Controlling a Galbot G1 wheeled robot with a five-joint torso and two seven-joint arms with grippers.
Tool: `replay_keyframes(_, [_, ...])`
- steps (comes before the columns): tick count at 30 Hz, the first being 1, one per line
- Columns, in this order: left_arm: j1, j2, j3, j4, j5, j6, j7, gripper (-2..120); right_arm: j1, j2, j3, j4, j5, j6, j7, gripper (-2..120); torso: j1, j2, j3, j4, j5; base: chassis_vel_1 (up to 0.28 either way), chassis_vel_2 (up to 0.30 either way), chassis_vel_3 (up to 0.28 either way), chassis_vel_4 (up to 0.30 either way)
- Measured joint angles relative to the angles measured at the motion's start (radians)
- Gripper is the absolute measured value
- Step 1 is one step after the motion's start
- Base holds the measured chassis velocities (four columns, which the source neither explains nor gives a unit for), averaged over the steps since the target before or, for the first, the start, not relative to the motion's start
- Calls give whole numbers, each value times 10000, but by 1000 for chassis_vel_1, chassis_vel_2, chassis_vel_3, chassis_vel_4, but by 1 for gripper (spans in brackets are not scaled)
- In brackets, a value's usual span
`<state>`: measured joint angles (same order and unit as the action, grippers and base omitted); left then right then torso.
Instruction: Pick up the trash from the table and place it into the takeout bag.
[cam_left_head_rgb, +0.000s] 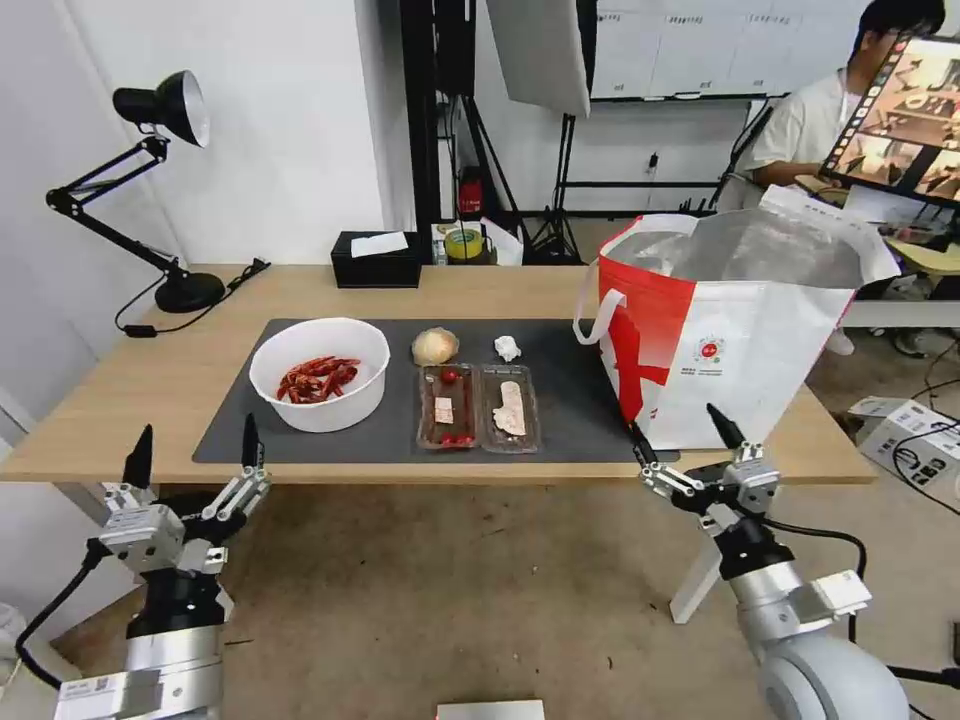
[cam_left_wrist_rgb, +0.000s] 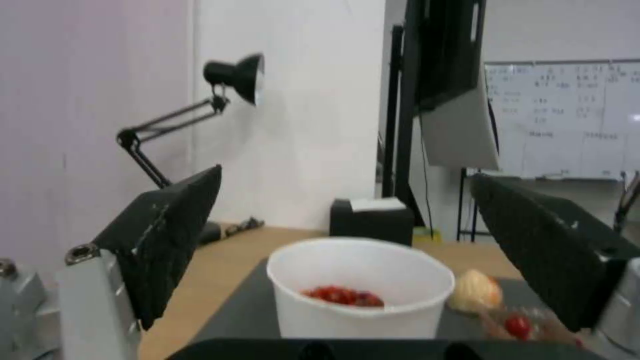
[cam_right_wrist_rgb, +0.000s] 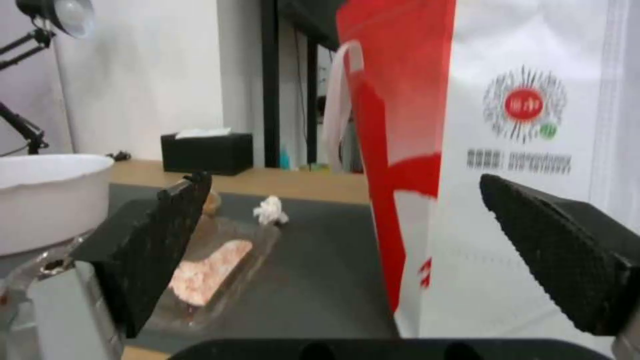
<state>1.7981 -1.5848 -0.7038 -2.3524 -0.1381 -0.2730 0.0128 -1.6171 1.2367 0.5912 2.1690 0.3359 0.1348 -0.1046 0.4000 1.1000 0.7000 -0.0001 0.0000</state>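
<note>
The left gripper (cam_left_head_rgb: 194, 450) hangs just short of the table's near edge with its two black fingers spread wide and nothing between them, and the right gripper (cam_left_head_rgb: 683, 432) waits the same way at the near edge on the other side, jaws parted and empty, directly in front of the takeout bag (cam_left_head_rgb: 740, 340). Straight ahead of the left gripper, on the dark mat (cam_left_head_rgb: 570, 390) of the table (cam_left_head_rgb: 140, 400), stands the white bowl (cam_left_head_rgb: 320, 375) of red scraps, upright and the closest piece of trash to that arm. Beyond it toward the centre lie the clear tray (cam_left_head_rgb: 478, 407) with food bits in both halves, the peach-coloured ball (cam_left_head_rgb: 434, 346) just behind the tray, and the crumpled tissue (cam_left_head_rgb: 508, 348) beside the ball; the black tissue box (cam_left_head_rgb: 377, 260) at the far edge is not part of the job. The bag stands open at the right end of the mat, its foil mouth much higher than any item. Nothing has been lifted yet, so the step in hand looks like a first reach. The bowl's rim probably suits a pinch on one wall, kept level so the scraps stay in. The flimsy tray likely needs a grip on its edge. Each load must clear the bag's tall rim before release.
</note>
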Motion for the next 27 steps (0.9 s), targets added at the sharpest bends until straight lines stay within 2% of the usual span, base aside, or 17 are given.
replay_keyframes(11, [109, 198, 42, 243, -12, 278, 211, 100, -73, 280, -313, -209, 343, -185, 102, 100, 0, 0, 0, 0, 0, 0, 0, 0, 0])
replay_keyframes(14, [273, 232, 96, 241, -11, 743, 367, 100, -109, 218, -644, 96, 1993, -1048, 627, 100, 0, 0, 0, 0, -1, 0, 0, 0, 0])
replay_keyframes(15, [273, 232, 96, 241, -11, 743, 367, 100, -109, 218, -644, 96, 1993, -1048, 627, 100, 0, 0, 0, 0, -1, 0, 0, 0, 0])
replay_keyframes(18, [383, 333, 155, 330, -127, 1151, 498, 100, 95, 26, -1020, 60, 4039, -1938, 1179, 100, 0, 0, 0, 2, -2, 0, 0, 0, 0])
replay_keyframes(19, [383, 333, 155, 330, -127, 1151, 498, 100, 95, 26, -1020, 60, 4039, -1938, 1179, 100, 0, 0, 0, 2, -2, 0, 0, 0, 0])
replay_keyframes(22, [414, 413, 152, 372, -443, 1308, 626, 100, 319, -78, -1354, -133, 6247, -2314, 1328, 100, 0, -1, 0, 1, -1, 0, 0, 0, 0])
replay_keyframes(23, [414, 413, 152, 372, -443, 1308, 626, 100, 319, -78, -1354, -133, 6247, -2314, 1328, 100, 0, -1, 0, 1, -1, 0, 0, 0, 0])
replay_keyframes(26, [429, 445, 130, 401, -579, 1344, 655, 100, 654, 44, -1801, -338, 8927, -2403, 1448, 100, 0, 0, 0, 1, -1, 0, 0, 0, 0])
replay_keyframes(27, [429, 445, 130, 401, -579, 1344, 655, 100, 654, 44, -1801, -338, 8927, -2403, 1448, 100, 0, 0, 0, 1, -1, 0, 0, 0, 0])
